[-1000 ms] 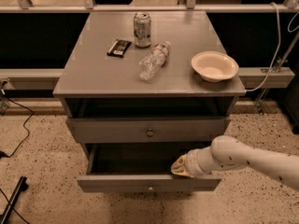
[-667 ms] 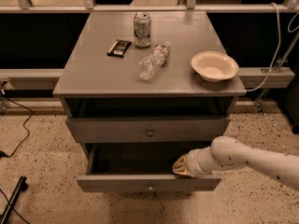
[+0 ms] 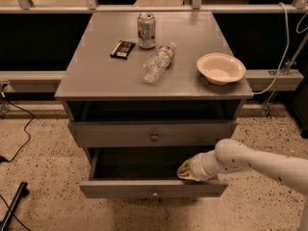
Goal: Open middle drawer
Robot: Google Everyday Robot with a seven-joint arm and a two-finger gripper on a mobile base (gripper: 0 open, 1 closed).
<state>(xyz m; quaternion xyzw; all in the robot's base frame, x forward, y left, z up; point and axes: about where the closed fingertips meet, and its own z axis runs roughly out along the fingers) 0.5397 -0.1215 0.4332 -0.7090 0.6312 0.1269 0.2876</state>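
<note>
The middle drawer (image 3: 154, 189) is the grey drawer with a low front and a small round knob. It stands pulled out from the grey cabinet (image 3: 96, 76), and its deep, dark grey interior shows. My gripper (image 3: 185, 171) sits at the end of the white arm that comes in from the right. It reaches into the drawer just behind the front panel, right of centre. Above it is the taller, wider drawer (image 3: 154, 134) with its own knob, standing partly open.
On the cabinet top lie a soda can (image 3: 146, 30), a dark snack bar (image 3: 122, 49), a plastic water bottle (image 3: 158, 62) on its side and a white bowl (image 3: 221, 69). Cables (image 3: 19, 129) run over the speckled floor at the left. A railing stands behind.
</note>
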